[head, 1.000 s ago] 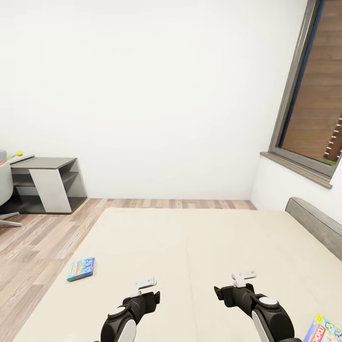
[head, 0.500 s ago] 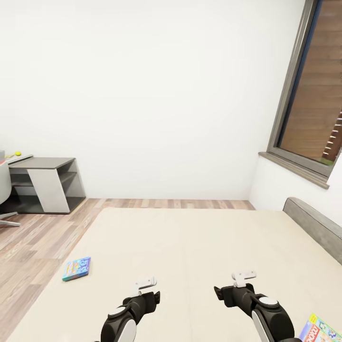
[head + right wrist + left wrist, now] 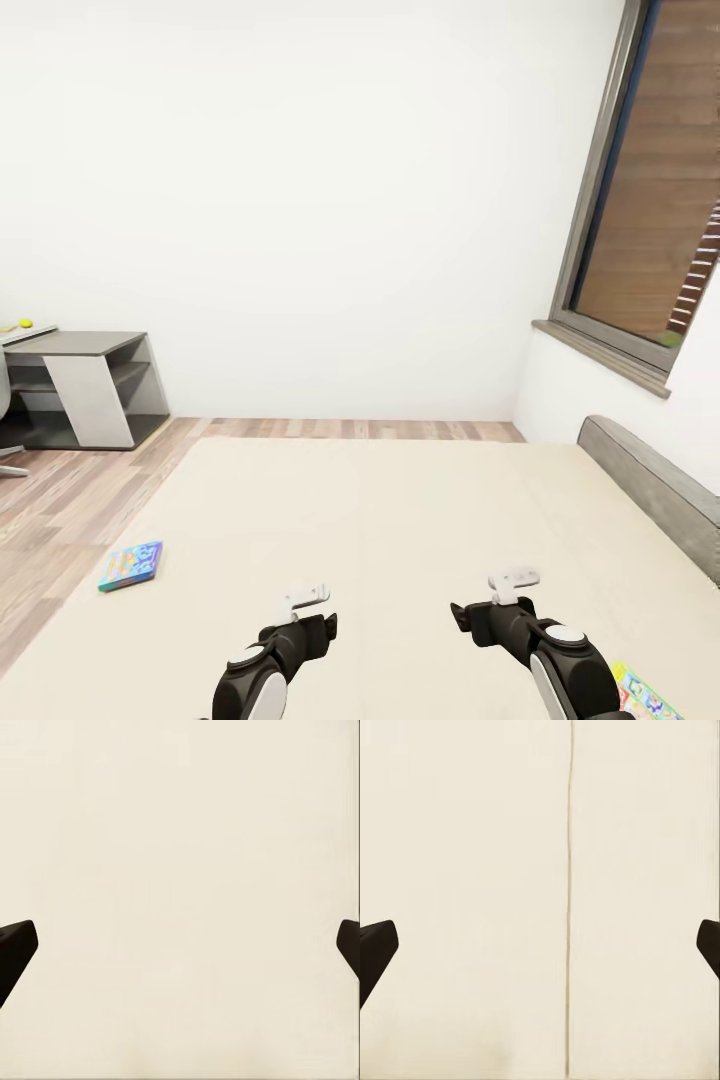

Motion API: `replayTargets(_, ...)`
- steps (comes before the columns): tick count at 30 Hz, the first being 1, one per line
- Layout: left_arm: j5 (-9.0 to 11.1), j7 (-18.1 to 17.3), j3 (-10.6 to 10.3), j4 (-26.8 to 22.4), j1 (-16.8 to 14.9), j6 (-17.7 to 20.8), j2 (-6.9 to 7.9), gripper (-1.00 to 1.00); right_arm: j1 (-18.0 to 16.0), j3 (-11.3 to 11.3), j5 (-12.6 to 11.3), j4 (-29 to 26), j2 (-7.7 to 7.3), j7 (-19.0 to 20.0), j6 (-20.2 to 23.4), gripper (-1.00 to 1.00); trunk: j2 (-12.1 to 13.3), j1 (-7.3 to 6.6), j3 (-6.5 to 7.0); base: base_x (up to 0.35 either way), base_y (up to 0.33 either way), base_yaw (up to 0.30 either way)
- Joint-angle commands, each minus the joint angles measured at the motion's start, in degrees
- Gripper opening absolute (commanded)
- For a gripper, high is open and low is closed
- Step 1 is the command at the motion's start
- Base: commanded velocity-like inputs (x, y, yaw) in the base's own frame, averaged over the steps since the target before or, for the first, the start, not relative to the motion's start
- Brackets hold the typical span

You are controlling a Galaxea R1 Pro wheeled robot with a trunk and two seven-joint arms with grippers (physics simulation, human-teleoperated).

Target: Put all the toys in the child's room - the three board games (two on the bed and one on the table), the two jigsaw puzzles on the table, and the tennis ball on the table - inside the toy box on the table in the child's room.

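Both sets of jaws are standing wide, empty over the bed [image 3: 400,520]. Advised: approach light blue board game [image 3: 130,566] at the bed's left edge squarely.

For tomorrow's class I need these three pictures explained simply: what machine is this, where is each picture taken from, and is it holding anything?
It is a two-armed robot in a computer simulation. The big picture looks down from its head: the left arm and right arm reach over a cream bed. A blue game box lies near the bed's left edge, and another game box lies at the lower right. A grey desk stands by the wall. The two small pictures come from cameras by each wrist, looking at the bed cover. In both, the dark jaws stand wide apart, holding nothing.
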Motion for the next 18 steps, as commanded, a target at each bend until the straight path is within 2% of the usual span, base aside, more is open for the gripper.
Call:
replayTargets(1, 0.6, 0.6, -0.1, -0.1, 0.0, 0.1, 0.00, 1.00, 0.0, 0.0, 0.0, 0.0, -0.05, 0.1, 0.3, 1.00, 0.0, 0.00, -0.07, 0.000, -0.272, 0.000)
replayTargets(18, 0.6, 0.6, -0.1, -0.1, 0.0, 0.1, 0.00, 1.00, 0.0, 0.0, 0.0, 0.0, -0.05, 0.1, 0.3, 1.00, 0.0, 0.00, -0.07, 0.000, -0.277, 0.000)
